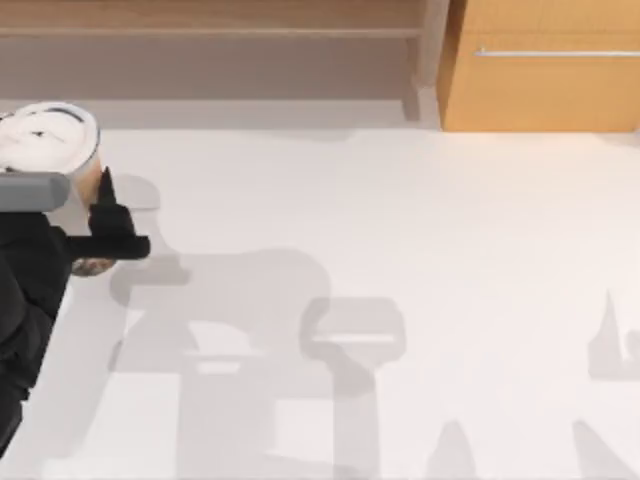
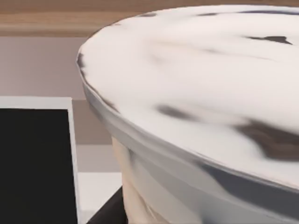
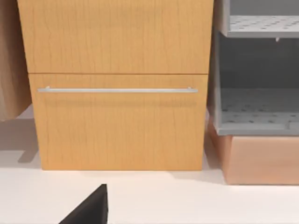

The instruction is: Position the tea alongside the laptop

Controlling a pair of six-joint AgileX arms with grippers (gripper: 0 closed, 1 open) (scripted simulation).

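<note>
The tea (image 1: 45, 135) is at the far left of the table, its white lid large in the top view and its beige side and dark pearls showing below. My left gripper (image 1: 90, 205) is shut on the cup's side, with one black finger (image 1: 105, 200) on the cup's right. In the left wrist view the lid (image 2: 196, 93) looms very close, and the laptop (image 2: 32, 163) shows beyond it as a black screen with a pale frame. A black part of my right gripper (image 3: 88, 210) shows above the white tabletop, facing the cabinet.
A wooden cabinet (image 1: 540, 70) with a metal drawer handle (image 3: 117, 89) stands at the back right, and grey shelving (image 3: 257, 93) is beside it. A low wooden ledge (image 1: 200, 30) runs along the back. The white table (image 1: 400, 250) carries arm shadows.
</note>
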